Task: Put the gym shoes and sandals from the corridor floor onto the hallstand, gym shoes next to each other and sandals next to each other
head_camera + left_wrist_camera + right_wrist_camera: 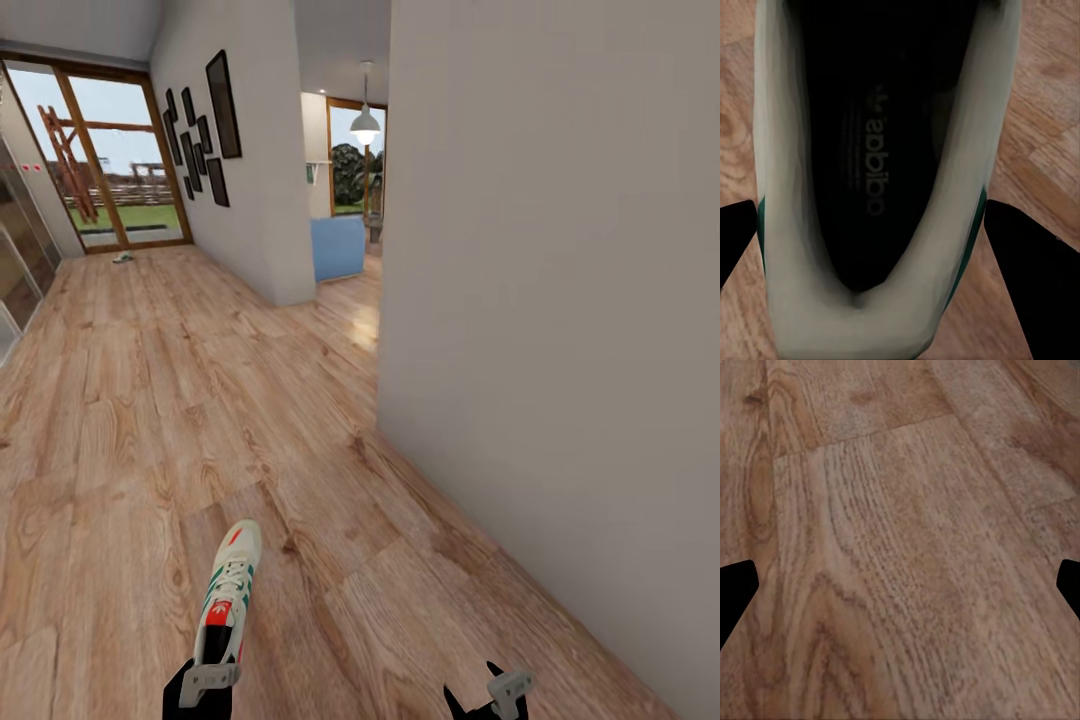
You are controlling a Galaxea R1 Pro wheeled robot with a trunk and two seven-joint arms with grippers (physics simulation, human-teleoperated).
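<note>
Left gripper (205,685) sits at the bottom of my head view with a gym shoe (229,592) in it, heel toward me and toe pointing down the corridor. On the left wrist camera I look straight into the shoe's dark opening (881,150), its white heel collar between the two black fingertips (1031,277), which sit wide on either side of it; I cannot tell whether they actually press on the shoe.

My right gripper (490,695) is low at the bottom edge, spread wide with nothing between its fingers, and its wrist camera shows bare corridor floor (900,540) between the tips.

Wood planks (150,400) run ahead to a glass door (110,160). Near that door a small pale object (122,258) lies on the floor, too small for me to identify. A grey wall (560,300) stands close on my right.
</note>
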